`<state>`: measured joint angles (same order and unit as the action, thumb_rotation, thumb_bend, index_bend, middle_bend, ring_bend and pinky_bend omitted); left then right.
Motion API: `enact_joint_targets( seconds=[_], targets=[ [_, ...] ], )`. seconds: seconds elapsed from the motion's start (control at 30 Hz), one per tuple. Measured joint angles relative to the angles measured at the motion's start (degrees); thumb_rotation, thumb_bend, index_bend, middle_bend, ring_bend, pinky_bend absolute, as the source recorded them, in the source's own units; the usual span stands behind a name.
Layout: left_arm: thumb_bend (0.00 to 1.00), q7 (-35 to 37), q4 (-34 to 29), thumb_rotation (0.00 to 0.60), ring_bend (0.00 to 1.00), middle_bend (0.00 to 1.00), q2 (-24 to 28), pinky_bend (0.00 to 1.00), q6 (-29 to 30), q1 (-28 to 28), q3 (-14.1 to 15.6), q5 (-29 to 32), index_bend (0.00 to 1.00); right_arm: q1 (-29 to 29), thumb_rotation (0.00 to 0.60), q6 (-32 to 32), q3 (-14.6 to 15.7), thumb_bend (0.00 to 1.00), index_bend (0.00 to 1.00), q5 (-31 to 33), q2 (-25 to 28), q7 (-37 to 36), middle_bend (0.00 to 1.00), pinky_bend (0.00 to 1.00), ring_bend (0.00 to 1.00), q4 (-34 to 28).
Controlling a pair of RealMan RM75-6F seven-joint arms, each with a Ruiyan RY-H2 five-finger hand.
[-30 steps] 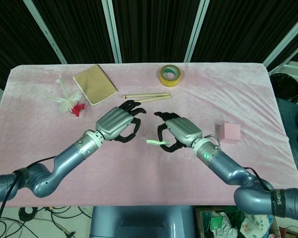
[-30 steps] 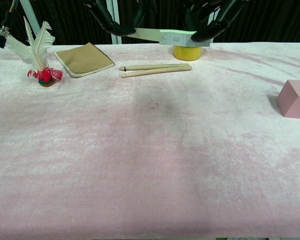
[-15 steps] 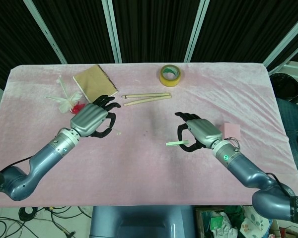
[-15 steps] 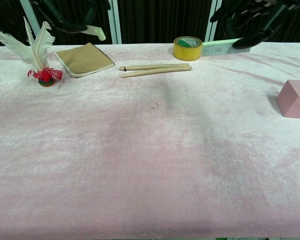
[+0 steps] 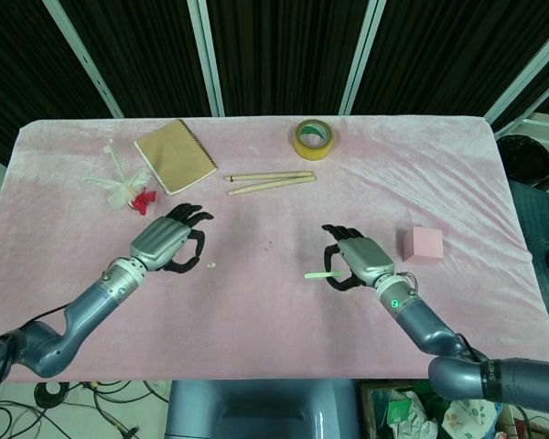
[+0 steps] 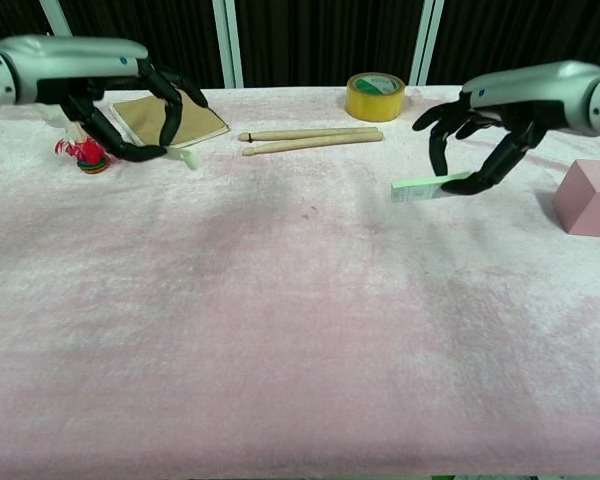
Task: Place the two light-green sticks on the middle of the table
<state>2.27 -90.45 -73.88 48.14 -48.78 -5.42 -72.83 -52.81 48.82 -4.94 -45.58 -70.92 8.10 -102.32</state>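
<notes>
My right hand (image 5: 359, 261) hovers low over the right-centre of the pink table and pinches one light-green stick (image 5: 318, 274), which points left out of its fingers. In the chest view that stick (image 6: 430, 187) lies level under the right hand (image 6: 485, 135). My left hand (image 5: 169, 247) is over the left-centre with its fingers curled around the other light-green stick, mostly hidden; only a pale tip (image 5: 210, 266) shows. From the chest camera the tip (image 6: 187, 158) pokes out below the left hand (image 6: 130, 110).
Two wooden drumsticks (image 5: 270, 180) lie at the back centre, with a yellow tape roll (image 5: 314, 138) behind them. A tan notebook (image 5: 175, 155) and a feather shuttlecock (image 5: 128, 187) sit at the back left. A pink block (image 5: 424, 244) stands to the right of my right hand.
Both hands have drawn apart from the middle and dropped closer to the table, each keeping its stick. The left went left, the right went right and then slightly back.
</notes>
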Motion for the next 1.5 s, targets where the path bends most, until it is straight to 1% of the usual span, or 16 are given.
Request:
enact_joint_targets(
  seconds=[0.1,0.27,0.33,0.37,0.4,0.47,0.53,0.57,0.63,0.67,0.73,0.83,1.07,1.23,1.37,1.5],
  targets=[
    [0.58,1.1,3.3,0.600,0.00,0.11,-4.0,0.00,1.5,0.7,0.7,-2.7,0.64,0.5,0.600,3.1,0.7,0.51,0.69,0.7,-5.0,2.3,0.00,0.05,0.00,3.0],
    [0.58,1.2,7.9,0.600,0.00,0.11,-11.0,0.00,1.0,0.3,0.8,-3.2,0.62,1.1,0.600,3.8,1.2,0.51,0.69,2.4,-11.4,4.4,0.00,0.05,0.00,7.6],
    [0.57,0.4,9.8,0.600,0.00,0.10,-13.4,0.00,0.3,-0.2,0.7,-2.9,0.60,1.5,0.600,4.0,1.1,0.48,0.69,2.8,-12.8,5.2,0.00,0.05,0.00,8.9],
    [0.54,-0.6,10.6,0.600,0.00,0.09,-14.4,0.00,-0.5,-0.5,0.7,-2.5,0.57,1.6,0.600,3.9,1.1,0.44,0.66,3.0,-13.1,5.6,0.00,0.05,0.00,9.0],
    [0.52,-1.3,10.8,0.600,0.00,0.08,-14.8,0.00,-1.3,-0.8,0.7,-2.1,0.54,1.7,0.600,3.6,1.1,0.42,0.63,3.2,-13.1,5.8,0.00,0.05,0.00,9.1],
    [0.40,-3.7,11.0,0.600,0.00,0.06,-14.9,0.00,-3.0,-1.4,0.9,-0.9,0.40,1.5,0.600,2.5,1.3,0.31,0.47,3.8,-12.8,6.4,0.00,0.05,0.00,8.9],
    [0.28,-6.4,11.0,0.600,0.00,0.04,-14.9,0.00,-4.0,-1.8,1.1,0.4,0.30,1.1,0.600,1.3,1.6,0.20,0.27,5.0,-12.3,7.9,0.00,0.05,0.00,8.5],
    [0.23,-8.4,10.9,0.600,0.00,0.03,-14.9,0.00,-4.5,-2.0,1.1,1.5,0.26,0.8,0.600,1.0,1.7,0.18,0.22,5.6,-12.0,8.7,0.00,0.05,0.00,8.4],
    [0.17,-11.5,10.4,0.600,0.00,0.01,-15.0,0.00,-5.0,-2.3,1.1,3.8,0.22,0.3,0.600,0.4,1.9,0.14,0.10,7.5,-11.5,10.3,0.00,0.05,0.00,7.8],
    [0.16,-13.4,10.0,0.600,0.00,0.00,-15.0,0.00,-5.0,-2.5,1.0,5.4,0.21,0.1,0.600,0.3,1.9,0.13,0.05,8.4,-11.4,10.8,0.00,0.05,0.00,7.6],
    [0.13,-15.9,9.1,0.600,0.00,0.00,-15.1,0.00,-4.9,-2.8,0.7,7.6,0.19,-0.3,0.600,0.3,1.8,0.13,0.01,10.0,-11.0,11.9,0.00,0.05,0.00,7.1],
    [0.13,-18.0,7.1,0.600,0.00,0.00,-14.9,0.00,-4.4,-3.1,-0.2,9.9,0.18,-0.5,0.600,0.4,1.7,0.13,0.00,11.1,-10.2,12.6,0.00,0.05,0.00,6.3],
    [0.13,-18.7,3.1,0.600,0.00,0.00,-11.6,0.00,-1.9,-3.2,-2.5,11.2,0.18,0.9,0.600,1.4,-0.2,0.13,0.00,9.2,-6.5,10.0,0.00,0.05,0.00,4.4],
    [0.13,-17.4,-0.1,0.600,0.00,0.00,-6.8,0.00,0.6,-2.4,-4.5,10.4,0.18,3.4,0.600,3.4,-1.7,0.13,0.00,5.3,-0.3,6.6,0.00,0.05,0.00,2.8],
    [0.13,-14.5,-4.4,0.600,0.00,0.00,0.2,0.00,3.4,-0.4,-6.2,8.5,0.18,7.3,0.600,5.1,-2.0,0.13,0.00,0.5,6.6,2.0,0.00,0.05,0.00,1.7],
    [0.13,-10.2,-8.5,0.600,0.00,0.00,9.1,0.00,8.3,4.5,-6.3,4.4,0.18,14.1,0.600,10.2,-0.9,0.14,0.00,-8.7,13.0,-3.1,0.00,0.05,0.00,0.1]
  ],
)
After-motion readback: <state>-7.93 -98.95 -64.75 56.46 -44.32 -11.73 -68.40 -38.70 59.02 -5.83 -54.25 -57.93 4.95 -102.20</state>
